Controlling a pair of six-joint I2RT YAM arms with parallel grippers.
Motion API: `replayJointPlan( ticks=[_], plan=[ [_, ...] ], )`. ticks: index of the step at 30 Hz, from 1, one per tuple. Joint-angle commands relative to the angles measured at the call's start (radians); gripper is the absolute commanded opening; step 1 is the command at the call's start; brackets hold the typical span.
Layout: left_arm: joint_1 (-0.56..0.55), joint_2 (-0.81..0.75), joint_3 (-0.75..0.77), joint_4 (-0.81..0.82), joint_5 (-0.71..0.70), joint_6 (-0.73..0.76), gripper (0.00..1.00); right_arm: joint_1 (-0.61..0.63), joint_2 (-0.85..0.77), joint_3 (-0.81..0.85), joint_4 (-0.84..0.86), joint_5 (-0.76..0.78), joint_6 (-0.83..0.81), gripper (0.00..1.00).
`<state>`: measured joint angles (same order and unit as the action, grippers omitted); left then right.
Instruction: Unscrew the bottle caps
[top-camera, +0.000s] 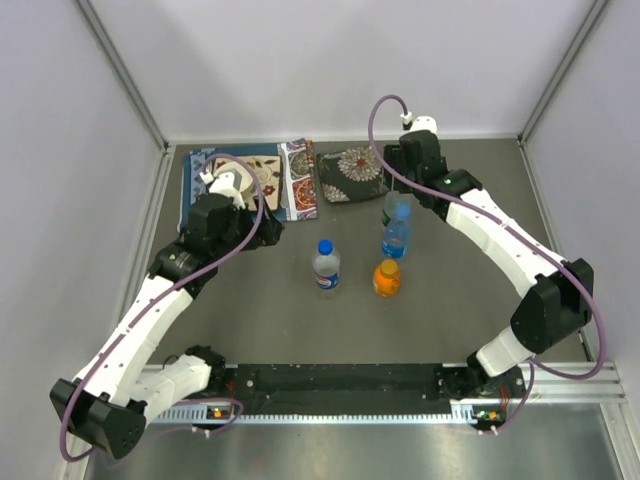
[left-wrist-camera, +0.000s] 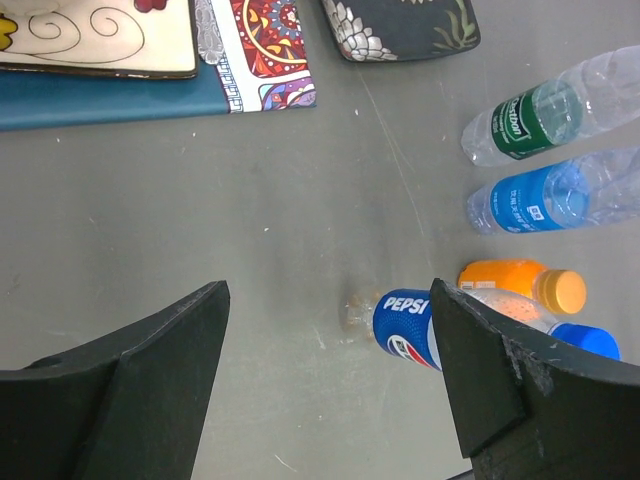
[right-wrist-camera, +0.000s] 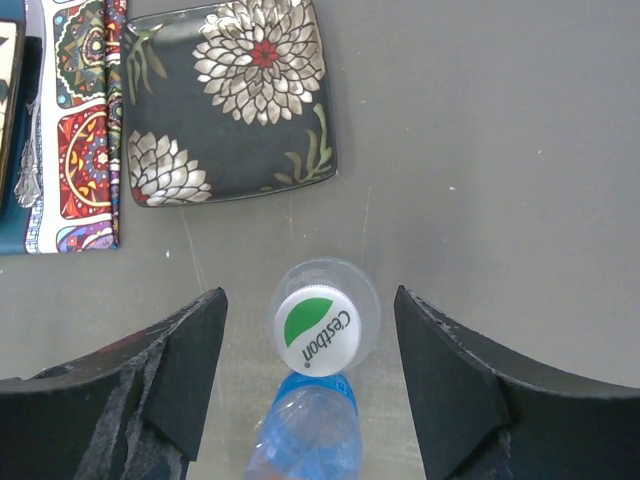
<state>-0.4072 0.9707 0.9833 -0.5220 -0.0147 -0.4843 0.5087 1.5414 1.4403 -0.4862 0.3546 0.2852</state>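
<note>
Nearest the arm bases, on the grey desk, stands the clear bottle with the blue-red label, its blue cap on. A little to its right, apart from it, is the short orange-filled bottle, with an orange cap on. Just behind the orange one comes the blue-tinted bottle, and close beyond that the clear bottle with the green label. All four are upright, though I cannot tell whether the last two touch.

Over the green-labelled one hangs the right claw, released. Its two fingers are spread either side of the white cap (a green leaf mark on top), with a gap on each side.

Off to the left, well apart from the bottles, the left claw is released too and grasps nothing. From above it sits over the patterned mats.

Farthest back, beside those mats, lies a dark floral plate, flat on the desk and just beyond the green-labelled bottle.
</note>
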Motion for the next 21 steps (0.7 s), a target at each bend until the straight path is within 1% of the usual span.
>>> replayJointPlan(
  ticks=[1,7,8,13,21],
  plan=[
    [0.002,-0.029,-0.012,0.051,0.010,0.021,0.87,0.011,0.006,0.039,0.021,0.023,0.014,0.67],
    [0.002,-0.029,-0.018,0.054,0.010,0.019,0.86,0.011,0.017,0.017,0.021,0.037,0.020,0.64],
    [0.002,-0.029,-0.020,0.054,0.040,0.016,0.86,0.011,0.019,0.012,0.021,0.035,0.022,0.63],
    [0.002,-0.027,-0.029,0.056,0.048,0.012,0.86,0.011,0.028,-0.001,0.021,0.040,0.026,0.60],
    [0.002,-0.033,-0.043,0.056,0.053,0.007,0.86,0.011,0.034,-0.017,0.021,0.043,0.026,0.53]
  ],
)
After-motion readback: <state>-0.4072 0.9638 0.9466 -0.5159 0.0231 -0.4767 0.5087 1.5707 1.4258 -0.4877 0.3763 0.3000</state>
